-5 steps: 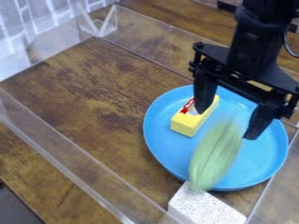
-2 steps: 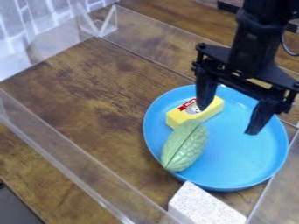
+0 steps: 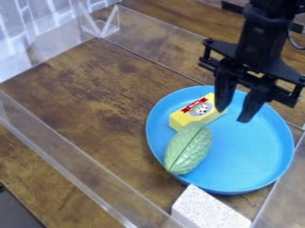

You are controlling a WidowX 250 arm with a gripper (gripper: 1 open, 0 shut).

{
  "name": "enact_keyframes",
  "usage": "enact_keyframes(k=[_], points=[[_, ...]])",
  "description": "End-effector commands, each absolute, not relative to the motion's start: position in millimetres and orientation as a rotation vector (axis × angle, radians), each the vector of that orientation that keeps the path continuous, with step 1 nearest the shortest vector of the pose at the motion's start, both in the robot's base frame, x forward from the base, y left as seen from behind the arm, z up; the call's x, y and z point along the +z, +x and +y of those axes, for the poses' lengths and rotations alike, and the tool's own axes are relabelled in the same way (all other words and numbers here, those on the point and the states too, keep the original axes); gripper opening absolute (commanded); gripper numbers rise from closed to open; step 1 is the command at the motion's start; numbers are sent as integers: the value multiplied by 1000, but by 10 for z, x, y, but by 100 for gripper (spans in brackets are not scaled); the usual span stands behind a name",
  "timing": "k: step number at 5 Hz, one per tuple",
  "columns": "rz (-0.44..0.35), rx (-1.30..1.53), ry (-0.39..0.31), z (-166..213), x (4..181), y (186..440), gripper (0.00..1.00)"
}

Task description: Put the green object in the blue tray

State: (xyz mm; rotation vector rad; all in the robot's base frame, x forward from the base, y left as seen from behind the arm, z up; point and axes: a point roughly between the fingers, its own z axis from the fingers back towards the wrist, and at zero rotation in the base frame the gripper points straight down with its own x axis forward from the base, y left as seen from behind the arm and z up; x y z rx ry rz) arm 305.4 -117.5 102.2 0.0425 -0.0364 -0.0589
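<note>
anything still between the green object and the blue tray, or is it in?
Nothing visible in the way. The green object already lies inside the blue tray, at its front-left rim beside the yellow block. The pincer hangs above, holding nothing.

We see a dark brown wooden worktop (image 3: 84, 89) with a worn, streaked grain, lit evenly from above. Clear plastic walls (image 3: 71, 147) fence it in, one running along the near left edge and another across the far side, where they catch pale reflections. Beyond the far wall, at upper left, something whitish shows, too blurred to name.
</note>
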Motion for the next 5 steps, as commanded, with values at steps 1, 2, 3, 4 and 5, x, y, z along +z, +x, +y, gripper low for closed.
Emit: enact_keyframes(k=[1,2,3,4,5], points=[[-84,16,16,-1204,1164,3158,100],[-71,72,24,-1243,1108,3183,100],[-58,57,30,-1246,972,3144,100],[-46,116,37,-1231,930,3127,100],[-35,171,41,-1222,901,3103,100]])
